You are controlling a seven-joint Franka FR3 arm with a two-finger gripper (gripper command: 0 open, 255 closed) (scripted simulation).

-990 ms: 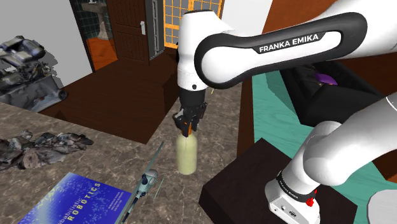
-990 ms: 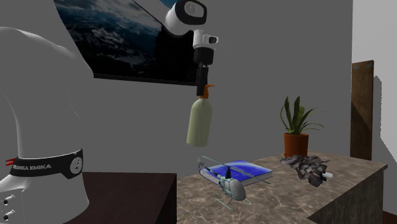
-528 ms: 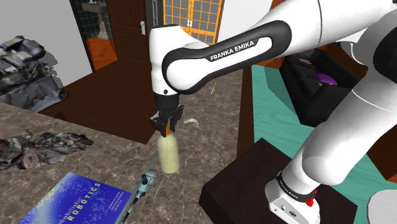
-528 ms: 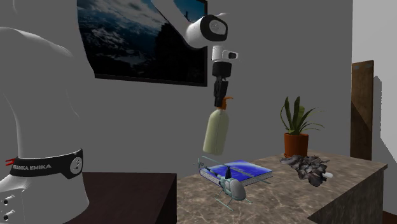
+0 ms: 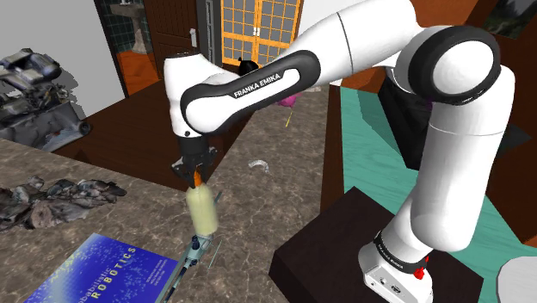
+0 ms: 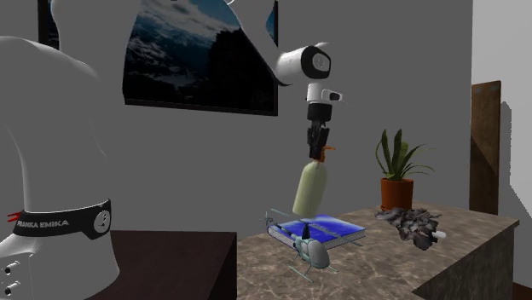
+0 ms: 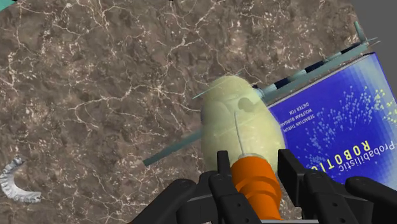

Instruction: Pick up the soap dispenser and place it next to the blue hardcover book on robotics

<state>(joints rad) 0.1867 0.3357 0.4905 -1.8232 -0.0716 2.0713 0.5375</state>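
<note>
A smooth, pale cream soap dispenser (image 5: 203, 211) (image 6: 310, 187) (image 7: 242, 124), rounded at the shoulder and topped by a ribbed orange pump. Hangs in the air, clamped at that pump between the black jaws, clear of the tabletop (image 5: 129, 215) (image 7: 95, 76) of brown stone veined in white. Hovers over a toy helicopter (image 5: 196, 250) (image 6: 309, 250) with thin teal rotor blades, just beside the glossy blue book (image 5: 95, 271) (image 6: 324, 227) (image 7: 337, 127) lettered ROBOTICS, flat on the stone. Directly beneath the bottle, one of those rotor blades. Beyond the book in the second exterior view, a crumpled dark heap (image 5: 60, 200) (image 6: 413, 223) and a potted plant (image 6: 396, 175) in a reddish pot. Well apart on the stone, a small curved grey scrap (image 5: 258, 165) (image 7: 16, 184). Long axis close to upright, slightly tilted: pump up into the jaws, base down toward the tabletop.
</note>
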